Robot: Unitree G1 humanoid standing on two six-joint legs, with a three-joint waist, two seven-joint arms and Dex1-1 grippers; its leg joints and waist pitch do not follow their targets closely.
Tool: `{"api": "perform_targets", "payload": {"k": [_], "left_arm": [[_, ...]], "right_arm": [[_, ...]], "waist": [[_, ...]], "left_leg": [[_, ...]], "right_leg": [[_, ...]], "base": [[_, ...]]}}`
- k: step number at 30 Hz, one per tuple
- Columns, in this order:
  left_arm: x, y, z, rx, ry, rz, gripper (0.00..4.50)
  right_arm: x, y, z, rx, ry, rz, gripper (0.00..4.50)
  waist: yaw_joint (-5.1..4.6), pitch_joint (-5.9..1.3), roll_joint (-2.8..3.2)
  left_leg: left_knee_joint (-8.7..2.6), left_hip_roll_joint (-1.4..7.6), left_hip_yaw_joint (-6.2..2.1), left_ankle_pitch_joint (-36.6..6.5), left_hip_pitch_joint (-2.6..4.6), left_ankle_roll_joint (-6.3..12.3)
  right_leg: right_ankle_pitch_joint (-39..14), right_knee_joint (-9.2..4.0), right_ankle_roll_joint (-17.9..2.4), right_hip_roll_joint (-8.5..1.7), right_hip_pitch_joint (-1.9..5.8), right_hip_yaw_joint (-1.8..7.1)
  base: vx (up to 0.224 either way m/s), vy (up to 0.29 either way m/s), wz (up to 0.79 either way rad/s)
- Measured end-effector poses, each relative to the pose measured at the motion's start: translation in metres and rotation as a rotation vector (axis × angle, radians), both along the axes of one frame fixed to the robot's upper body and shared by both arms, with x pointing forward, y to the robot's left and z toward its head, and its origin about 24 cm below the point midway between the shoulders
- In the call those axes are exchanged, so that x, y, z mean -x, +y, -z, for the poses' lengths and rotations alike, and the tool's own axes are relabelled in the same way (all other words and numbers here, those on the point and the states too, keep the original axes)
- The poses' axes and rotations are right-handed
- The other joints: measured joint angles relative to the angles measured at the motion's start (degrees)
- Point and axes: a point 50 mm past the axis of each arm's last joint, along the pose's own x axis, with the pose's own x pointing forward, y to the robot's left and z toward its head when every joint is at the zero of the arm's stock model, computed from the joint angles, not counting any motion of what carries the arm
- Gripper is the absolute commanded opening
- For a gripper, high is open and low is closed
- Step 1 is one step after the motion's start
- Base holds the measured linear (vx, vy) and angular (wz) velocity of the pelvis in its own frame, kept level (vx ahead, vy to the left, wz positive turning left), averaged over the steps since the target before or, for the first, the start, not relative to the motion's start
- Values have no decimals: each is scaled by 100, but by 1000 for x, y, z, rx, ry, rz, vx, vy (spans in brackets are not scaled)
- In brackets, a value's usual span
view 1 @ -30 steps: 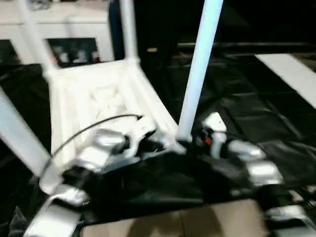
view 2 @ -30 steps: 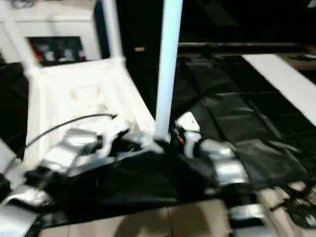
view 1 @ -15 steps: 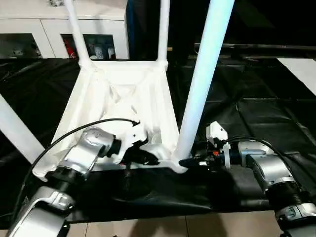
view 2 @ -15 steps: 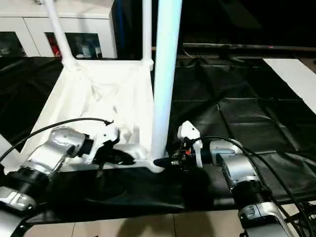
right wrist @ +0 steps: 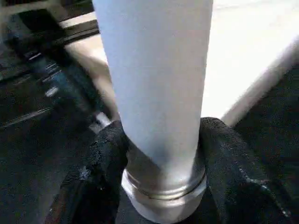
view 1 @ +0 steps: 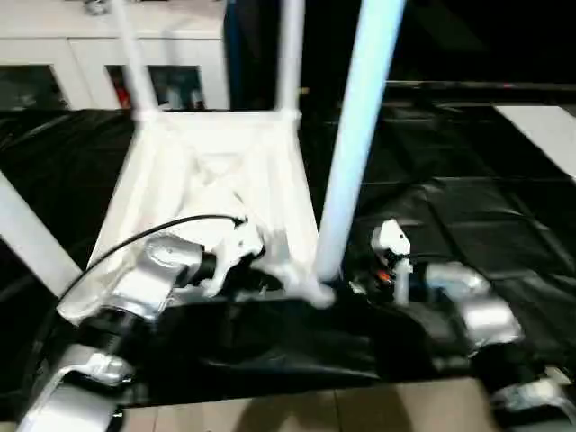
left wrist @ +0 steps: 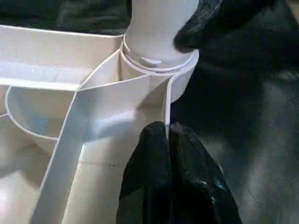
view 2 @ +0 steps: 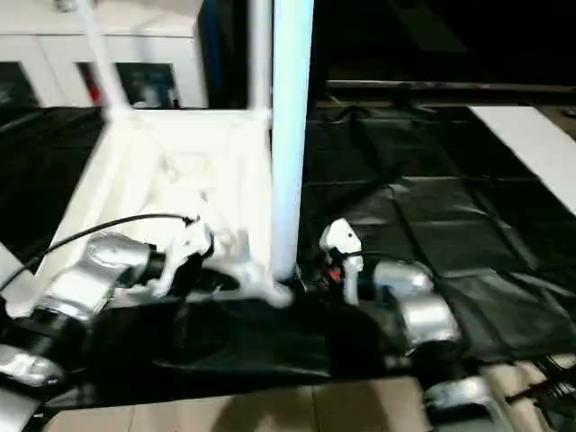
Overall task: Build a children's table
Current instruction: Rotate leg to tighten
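With the children's table [view 1: 216, 180] lying upside down on the black sheet [view 1: 468, 207], we see legs standing in its corner sockets. Our right gripper [right wrist: 161, 163] clamps the near right leg [view 1: 355, 135] at its base; our left gripper [left wrist: 167, 140] pinches the rim. Turning the table upright remains.

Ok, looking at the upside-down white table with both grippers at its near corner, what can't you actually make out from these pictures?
- Tops of the legs: the near leg runs out of the head view's upper edge.
- Whether that leg is fully seated: in the right wrist view the right gripper's fingers cover the joint's sides.
- What is inside the cabinet: blurred and too small.
- The table's near rim: the left gripper and forearm cover it.
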Motion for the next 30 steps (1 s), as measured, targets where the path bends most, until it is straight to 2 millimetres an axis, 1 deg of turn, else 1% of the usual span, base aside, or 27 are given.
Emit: {"api": "perform_targets", "payload": {"k": [2, 3, 5, 8, 10, 12, 14, 16, 19, 22, 24, 27, 30], "left_arm": [[-7, -10, 2, 1, -21, -72, 0], [-9, -11, 1, -1, -30, -91, 0], [-15, -21, 3, 1, -46, -159, 0], [-17, -27, 5, 6, -60, -199, 0], [-17, -29, 4, 2, -73, -201, 0], [-17, -29, 4, -2, -84, -191, 0], [-17, -28, 4, -4, -86, -179, 0], [-17, -27, 3, -4, -84, -167, 0], [-15, -22, 2, -1, -68, -125, 0], [-10, -14, 1, 6, -44, -61, 0], [-6, -11, 0, 6, -27, -2, 0], [0, -3, -1, 2, -17, 79, 0], [5, 1, -3, -6, 7, 148, 0]], "right_arm": [[-7, 5, 2, -24, -2, 133, 205], [-9, 7, 2, -21, -4, 161, 205], [-17, 14, 3, -40, 2, 280, 201], [-22, 19, 2, -35, -1, 347, 199], [-23, 20, 2, -34, -6, 357, 199], [-23, 20, 2, -38, -10, 352, 269], [-22, 19, 1, -57, -2, 336, 271], [-21, 18, 1, -86, 13, 313, 290], [-19, 10, -1, -85, 17, 225, 290], [-15, 1, -6, -65, 29, 93, 290], [-11, -9, -10, -35, 33, -21, 290], [-6, -14, -14, -8, 44, -157, 290], [-1, -14, -16, 16, 56, -258, 290]], "waist": [[-35, -2, -2], [-51, -2, -2], [-88, -2, 0], [-141, -2, 2], [-155, -2, 2], [-152, -2, 2], [-151, -2, 2], [-151, -1, 4], [-139, 0, 5], [-84, 5, 12], [2, 11, 21], [135, 18, 32], [213, 19, 33]], "left_leg": [[5, -1, -1, 0, 2, 0], [6, -1, -4, 0, 3, 0], [14, -1, -4, 0, 1, 0], [15, -2, -8, -1, -1, 0], [13, -4, -7, -2, -3, 1], [9, -4, -7, -2, -6, 1], [5, -4, -7, -2, -6, 1], [-1, -4, -7, -2, -7, 1], [-8, -5, -5, -3, -10, 1], [-12, -4, -3, -3, -14, 2], [-12, -4, -2, -2, -14, 2], [-10, -1, 1, -2, -12, 2], [-6, 0, 4, -1, -7, 2]], "right_leg": [[4, 1, 2, 1, -1, 1], [5, 0, 2, 1, -2, 0], [6, -1, 3, 5, 0, -2], [6, -4, 3, 4, 0, -1], [8, -5, 0, 4, 0, 1], [11, -5, -3, 5, 0, -1], [10, -5, -2, 5, -2, -2], [12, -6, -6, 5, -4, -2], [24, -7, -27, 5, -6, -3], [23, -8, -28, 5, -9, -4], [23, -8, -29, 5, -10, -4], [23, -6, -29, 4, -10, -7], [23, -6, -29, 2, -9, -7]], "base": [[0, 0, 0], [0, 0, 0], [0, 0, 0], [0, 0, 0], [0, 0, 0], [0, 0, 0], [0, 0, 0], [0, 0, 0], [0, 0, 0], [0, 0, 0], [0, 0, 0], [0, 0, 0], [0, 0, 0]]}}
